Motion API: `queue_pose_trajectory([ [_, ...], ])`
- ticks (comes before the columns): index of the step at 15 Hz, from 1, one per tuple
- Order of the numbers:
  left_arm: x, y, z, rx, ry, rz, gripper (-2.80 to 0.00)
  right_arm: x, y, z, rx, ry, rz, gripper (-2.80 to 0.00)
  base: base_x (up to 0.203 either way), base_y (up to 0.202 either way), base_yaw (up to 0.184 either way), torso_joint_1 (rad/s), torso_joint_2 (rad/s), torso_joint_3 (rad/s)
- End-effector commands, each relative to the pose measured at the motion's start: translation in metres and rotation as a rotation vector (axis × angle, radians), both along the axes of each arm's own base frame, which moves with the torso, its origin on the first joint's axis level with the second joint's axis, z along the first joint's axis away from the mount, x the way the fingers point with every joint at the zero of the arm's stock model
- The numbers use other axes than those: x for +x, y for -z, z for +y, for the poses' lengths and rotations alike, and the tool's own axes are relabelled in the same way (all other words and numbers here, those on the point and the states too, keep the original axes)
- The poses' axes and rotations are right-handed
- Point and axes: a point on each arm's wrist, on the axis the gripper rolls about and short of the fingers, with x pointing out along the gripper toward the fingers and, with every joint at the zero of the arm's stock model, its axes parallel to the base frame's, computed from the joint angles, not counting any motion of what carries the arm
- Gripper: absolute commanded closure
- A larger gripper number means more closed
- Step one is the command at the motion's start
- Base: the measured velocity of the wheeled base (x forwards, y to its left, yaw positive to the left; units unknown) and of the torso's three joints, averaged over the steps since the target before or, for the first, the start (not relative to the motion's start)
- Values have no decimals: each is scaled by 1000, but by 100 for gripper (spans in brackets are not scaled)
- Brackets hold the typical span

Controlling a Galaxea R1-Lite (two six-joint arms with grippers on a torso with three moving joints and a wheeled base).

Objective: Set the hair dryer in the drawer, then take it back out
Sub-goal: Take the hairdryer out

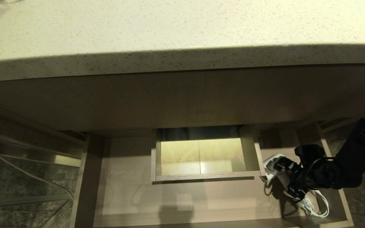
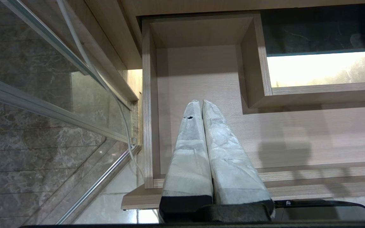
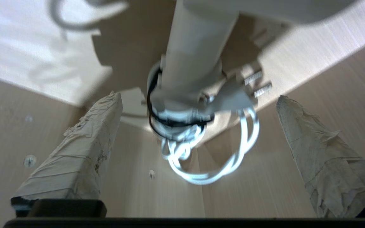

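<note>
**Caller:** Where's the hair dryer [image 1: 272,164] sitting?

**Me:** It's lying on the floor of the drawer [image 1: 182,202], at the right end, between the walled cut-out [image 1: 201,177] and the drawer's right side wall [image 1: 336,177]. Barrel toward the far side, handle running nearer, and the white cord [image 1: 315,205] bundled up at the near end with a dark tie round it.

**Caller:** And your right pincer?

**Me:** My right gripper [image 3: 198,98] is spread wide, one wrapped finger [image 3: 84,148] on each side of the handle, neither one touching it. I'm gripping nothing. From the head view the arm [image 1: 353,155] comes in from the right over the side wall and hides the middle of the dryer.

**Caller:** What's crowding you in there?

**Me:** The plug [image 3: 236,95] sticks out beside the handle with its two prongs showing, and the cord loops hang just past it. The right side wall is close behind my wrist, the cut-out's wall just left of the barrel. Above and farther off, the wood-grain front panel [image 1: 182,98] and the speckled countertop [image 1: 169,31] overhang the far part of the drawer.

**Caller:** Left side?

**Me:** My left gripper [image 2: 200,103] hangs over the drawer's left end, fingers pressed together, holding nothing. Beyond the drawer's left wall there's a glass panel with a metal rail [image 2: 43,107], a thin cable [image 2: 87,57] trailing down it, and a dark marble floor [image 2: 27,158].
</note>
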Motion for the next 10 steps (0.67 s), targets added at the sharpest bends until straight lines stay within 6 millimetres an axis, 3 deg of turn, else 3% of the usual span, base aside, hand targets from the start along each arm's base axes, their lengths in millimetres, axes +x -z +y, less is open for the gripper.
queue_pose_trajectory([
  [1,0,0,0,1,-1,0,0,4,9,0,12,-13,12,-280,0,0,0,0,0,0],
  [10,0,0,0,0,-1,0,0,17,20,0,89,37,-19,-280,0,0,0,0,0,0],
])
